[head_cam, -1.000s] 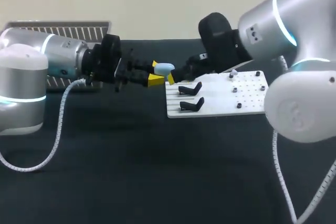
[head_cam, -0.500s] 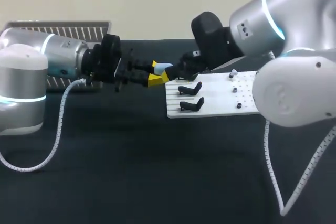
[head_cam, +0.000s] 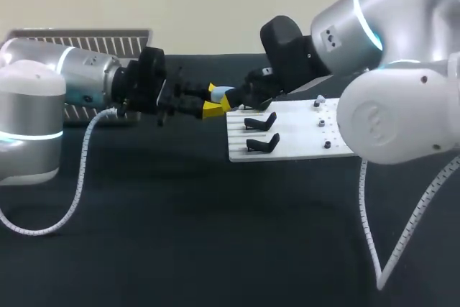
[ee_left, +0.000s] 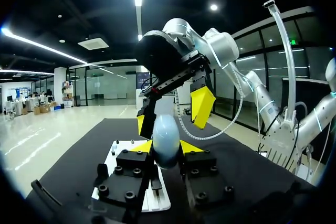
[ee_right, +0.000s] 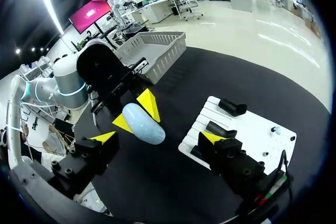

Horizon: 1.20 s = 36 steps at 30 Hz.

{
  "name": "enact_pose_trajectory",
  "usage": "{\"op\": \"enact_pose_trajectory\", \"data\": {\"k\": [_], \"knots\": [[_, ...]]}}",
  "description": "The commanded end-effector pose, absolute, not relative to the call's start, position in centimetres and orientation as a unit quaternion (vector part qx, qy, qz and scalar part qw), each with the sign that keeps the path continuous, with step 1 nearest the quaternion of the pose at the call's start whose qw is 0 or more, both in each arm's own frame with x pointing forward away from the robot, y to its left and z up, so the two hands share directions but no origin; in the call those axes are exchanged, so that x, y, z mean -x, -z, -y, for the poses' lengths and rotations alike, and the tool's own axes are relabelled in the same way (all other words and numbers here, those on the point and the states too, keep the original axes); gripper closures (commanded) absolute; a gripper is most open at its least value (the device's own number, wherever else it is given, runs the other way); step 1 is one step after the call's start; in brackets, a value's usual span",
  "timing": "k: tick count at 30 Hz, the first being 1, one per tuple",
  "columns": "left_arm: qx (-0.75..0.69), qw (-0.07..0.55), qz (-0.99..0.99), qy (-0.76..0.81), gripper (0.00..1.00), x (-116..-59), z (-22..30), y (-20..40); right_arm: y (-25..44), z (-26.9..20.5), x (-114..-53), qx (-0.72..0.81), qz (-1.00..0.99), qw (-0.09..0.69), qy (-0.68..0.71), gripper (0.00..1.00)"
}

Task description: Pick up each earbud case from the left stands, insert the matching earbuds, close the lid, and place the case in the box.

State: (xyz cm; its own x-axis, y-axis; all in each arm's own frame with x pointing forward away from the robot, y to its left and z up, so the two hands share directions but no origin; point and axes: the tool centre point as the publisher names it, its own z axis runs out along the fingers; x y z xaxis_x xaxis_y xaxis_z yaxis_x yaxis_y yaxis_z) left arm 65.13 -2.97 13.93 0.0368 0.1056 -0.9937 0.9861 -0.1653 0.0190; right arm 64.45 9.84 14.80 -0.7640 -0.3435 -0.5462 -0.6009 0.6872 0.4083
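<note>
The left gripper is clamped on the pale blue earbud case, holding it in the air just off the far left corner of the white board with its 3 black stands. The case looks like a light, stiff, glossy pebble, so it is probably slippery. The safest hold is likely across its broad sides, clear of the lid seam. The right gripper is spread wide, its tips facing the case's free end without touching it. Compared with 1 second ago, the right arm has swung in towards the case, while the case and left gripper have stayed put.
</note>
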Motion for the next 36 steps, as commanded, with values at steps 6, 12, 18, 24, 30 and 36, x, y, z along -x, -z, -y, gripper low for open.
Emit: {"op": "enact_pose_trajectory", "data": {"k": [6, 12, 18, 24, 30, 36], "knots": [[-0.572, 0.439, -0.476, 0.504, 1.0, -65.0, 2.9, -13.9, -14.2, -9.7, -65.3, 0.257, -0.894, 0.219, -0.294, 0.0], [-0.572, 0.439, -0.476, 0.504, 1.0, -65.0, 2.9, -13.9, -14.2, -9.2, -65.5, 0.251, -0.895, 0.223, -0.293, 0.0], [-0.572, 0.439, -0.476, 0.504, 1.0, -65.0, 2.9, -13.9, -14.4, -8.8, -65.7, 0.245, -0.895, 0.229, -0.292, 0.0], [-0.572, 0.439, -0.476, 0.504, 1.0, -65.0, 2.9, -13.9, -15.7, -8.5, -65.6, 0.246, -0.889, 0.252, -0.292, 0.0], [-0.572, 0.439, -0.476, 0.504, 1.0, -65.0, 2.9, -13.9, -17.3, -7.5, -64.9, 0.258, -0.884, 0.289, -0.262, 0.0], [-0.572, 0.439, -0.476, 0.504, 1.0, -65.0, 2.9, -13.9, -18.0, -6.0, -63.8, 0.269, -0.892, 0.312, -0.187, 0.0]]}}
